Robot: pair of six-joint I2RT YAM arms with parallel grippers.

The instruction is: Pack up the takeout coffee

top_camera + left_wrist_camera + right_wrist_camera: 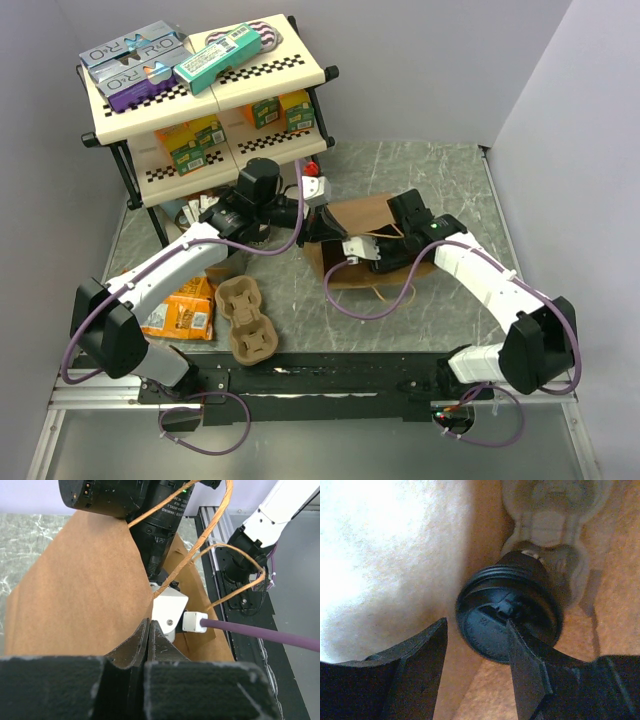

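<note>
The takeout coffee shows only in the right wrist view, where its round black lid (507,615) faces the camera inside the brown paper bag (372,212). The cup sits against a pale pulp carrier (550,510) deeper in the bag. My right gripper (477,630) is open inside the bag, its right finger (525,665) in front of the lid, and it holds nothing. My left gripper (149,624) is shut on the edge of the bag (75,590) at its mouth. In the top view the right fingers are hidden in the bag.
A second brown pulp cup carrier (248,320) lies on the table by the left arm, next to an orange snack bag (185,312). A two-tier shelf (200,100) with boxes stands at the back left. One of the bag's twine handles (220,545) lies by the right wrist; the other hangs outside the bag.
</note>
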